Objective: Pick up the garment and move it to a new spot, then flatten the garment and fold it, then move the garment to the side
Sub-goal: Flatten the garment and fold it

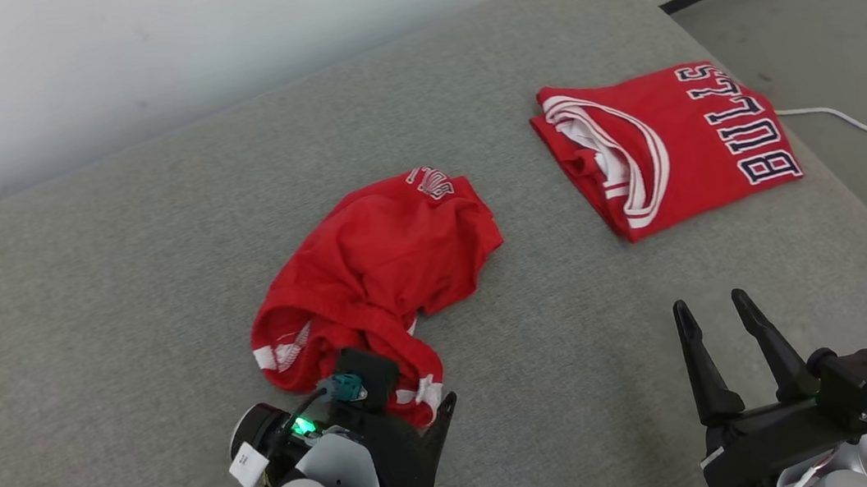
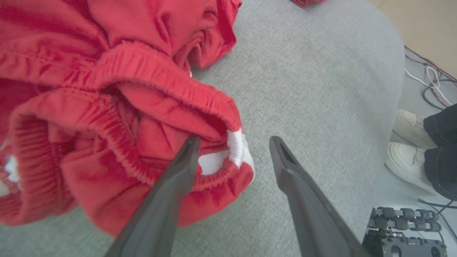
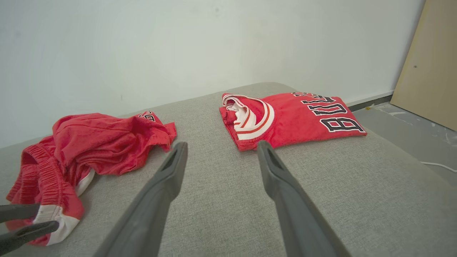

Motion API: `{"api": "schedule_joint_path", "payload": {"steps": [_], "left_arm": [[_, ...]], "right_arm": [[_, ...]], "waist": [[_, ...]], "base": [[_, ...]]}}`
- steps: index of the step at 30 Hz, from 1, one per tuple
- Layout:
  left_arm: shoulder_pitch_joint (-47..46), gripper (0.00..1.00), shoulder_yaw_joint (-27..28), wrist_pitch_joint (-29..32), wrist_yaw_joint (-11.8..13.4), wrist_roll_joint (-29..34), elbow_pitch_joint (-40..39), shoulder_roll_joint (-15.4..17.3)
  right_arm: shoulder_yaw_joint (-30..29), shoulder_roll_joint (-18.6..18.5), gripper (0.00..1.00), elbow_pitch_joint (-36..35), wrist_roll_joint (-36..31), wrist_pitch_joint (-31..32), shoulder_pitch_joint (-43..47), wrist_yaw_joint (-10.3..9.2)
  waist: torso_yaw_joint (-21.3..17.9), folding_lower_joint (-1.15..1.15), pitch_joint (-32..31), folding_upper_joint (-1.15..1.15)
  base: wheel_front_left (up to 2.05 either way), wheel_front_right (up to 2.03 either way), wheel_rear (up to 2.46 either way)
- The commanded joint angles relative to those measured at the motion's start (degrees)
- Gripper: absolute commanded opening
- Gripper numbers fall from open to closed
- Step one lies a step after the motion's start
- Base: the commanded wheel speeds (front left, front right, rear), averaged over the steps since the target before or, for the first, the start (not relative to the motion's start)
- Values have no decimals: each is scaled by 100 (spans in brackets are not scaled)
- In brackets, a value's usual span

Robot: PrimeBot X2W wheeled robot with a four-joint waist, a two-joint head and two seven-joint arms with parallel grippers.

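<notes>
Here the shorts (image 1: 372,284) lie crumpled on the near-left part of the cushion (image 1: 115,274), well apart from the folded jersey (image 1: 665,145) at the far right.

Handling, as judged:
- The cloth is soft, light and limp. It should drape and stretch out when lifted, not keep its shape.
- The knit surface looks matt, so slipping is unlikely. A thin pinch may catch one layer only.
- The ribbed waistband (image 2: 160,75) is the thickest, firmest edge and the best place to grip. The corner with the white trim (image 2: 237,150) is nearest.

Grippers:
- The left gripper (image 2: 234,142) stands with jaws wide and holds nothing. The trim corner lies between its fingers, and one finger lies over the red hem.
- The right gripper (image 1: 710,302) hovers with jaws wide over bare cushion, near neither garment.

Hard to make out:
- In the head view the left wrist (image 1: 360,451) covers one of its own fingertips and the near hem.
- Whether the left fingers touch the cloth cannot be told.
- The number of layers at the corner, the leg openings and the underside are hidden in the folds.
- The lettering on the shorts is too small to read.
- A person's shoes (image 2: 407,125) show beside the cushion, cut off at the edge of the left wrist view.
</notes>
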Motion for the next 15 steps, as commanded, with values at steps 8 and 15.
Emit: {"api": "schedule_joint_path", "payload": {"steps": [8,15], "left_arm": [[55,78,-113,92,58,34,5,88],[-276,0,152,-558,269,-103,-28,-97]], "right_arm": [[35,66,100,-19,-21,-1,10,-14],[25,13,100,-24,-11,0,-54,-14]], "waist": [[-46,-1,-34,-1],[14,-1,-2,-1]], "base": [[0,0,0],[0,0,0]]}}
